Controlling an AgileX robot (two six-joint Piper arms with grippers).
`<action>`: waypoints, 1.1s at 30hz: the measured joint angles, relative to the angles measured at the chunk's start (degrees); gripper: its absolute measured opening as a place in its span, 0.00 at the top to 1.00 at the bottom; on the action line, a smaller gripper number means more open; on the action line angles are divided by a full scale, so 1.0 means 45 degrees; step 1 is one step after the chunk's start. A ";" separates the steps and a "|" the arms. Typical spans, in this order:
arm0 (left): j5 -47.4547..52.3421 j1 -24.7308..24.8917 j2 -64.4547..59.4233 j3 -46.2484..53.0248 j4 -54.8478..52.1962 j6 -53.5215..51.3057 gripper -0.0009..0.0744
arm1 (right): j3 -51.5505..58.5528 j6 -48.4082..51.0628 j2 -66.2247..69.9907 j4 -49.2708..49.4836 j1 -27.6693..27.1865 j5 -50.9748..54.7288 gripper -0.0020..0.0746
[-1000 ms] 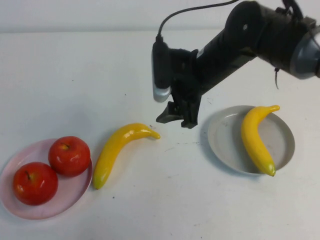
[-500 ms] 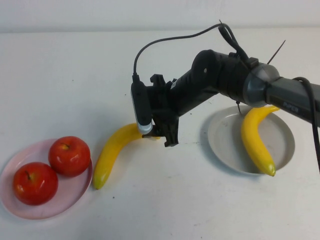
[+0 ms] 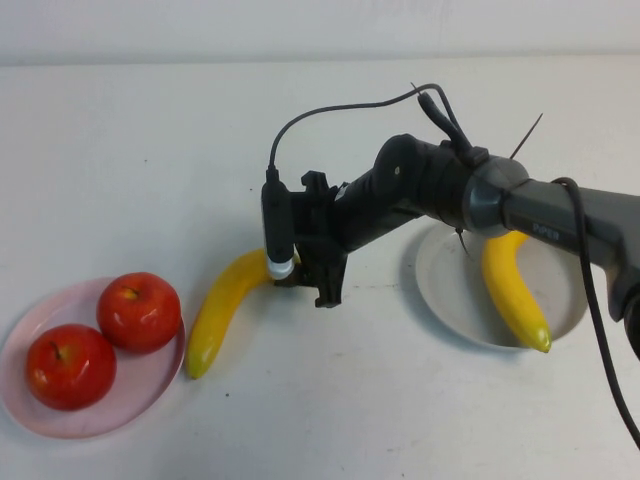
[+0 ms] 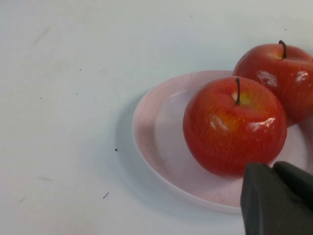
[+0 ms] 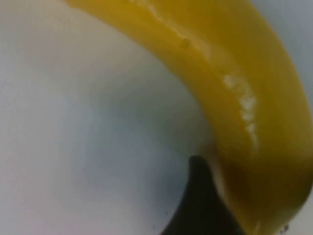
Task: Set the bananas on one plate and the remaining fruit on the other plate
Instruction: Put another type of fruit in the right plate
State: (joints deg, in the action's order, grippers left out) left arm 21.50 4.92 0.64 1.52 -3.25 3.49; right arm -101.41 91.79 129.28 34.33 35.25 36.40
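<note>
Right claw (image 3: 300, 283) is standing spread over the upper end of the loose banana (image 3: 222, 311) lying on the worktop (image 3: 330, 400) between the pink plate (image 3: 20, 330) and grey plate (image 3: 440, 290). Left claw (image 4: 276, 196) is hovering pressed together beside the apples (image 4: 234, 125).

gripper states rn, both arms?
left gripper: shut, holding nothing, beside the pink plate with the apples.
right gripper: open, down over the loose banana's upper end, not yet gripping.
</note>
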 joint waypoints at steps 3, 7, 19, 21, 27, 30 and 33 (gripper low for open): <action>0.0000 0.0000 0.0000 0.0000 0.0000 0.0000 0.98 | -0.0094 -0.0024 0.0135 0.0264 0.0000 -0.0219 0.41; 0.0000 0.0000 0.0000 0.0000 0.0000 0.0000 0.98 | -0.0133 -0.0086 0.0234 0.0439 0.0000 -0.0322 0.41; 0.0000 0.0000 0.0000 0.0000 0.0000 0.0000 0.98 | -0.0133 -0.1660 0.0149 0.0413 0.0006 0.0432 0.60; 0.0000 0.0000 0.0000 0.0000 0.0000 0.0000 0.98 | -0.0133 -0.2050 -0.0033 0.0200 0.0006 0.1099 0.60; 0.0000 0.0000 0.0000 0.0000 0.0000 0.0000 0.98 | -0.0110 -0.5498 -0.1360 -0.1920 0.0027 0.1744 0.60; 0.0000 0.0000 0.0000 0.0000 0.0000 0.0000 0.98 | -0.0110 -0.6602 -0.2235 -0.3420 -0.0053 0.2352 0.60; 0.0000 0.0000 0.0000 0.0000 0.0000 0.0000 0.98 | -0.0110 -0.6902 -0.2967 -0.5174 -0.0181 0.3288 0.60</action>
State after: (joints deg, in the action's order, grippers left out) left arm 21.50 4.92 0.64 1.52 -3.25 3.49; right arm -101.91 60.72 115.93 11.05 34.44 51.19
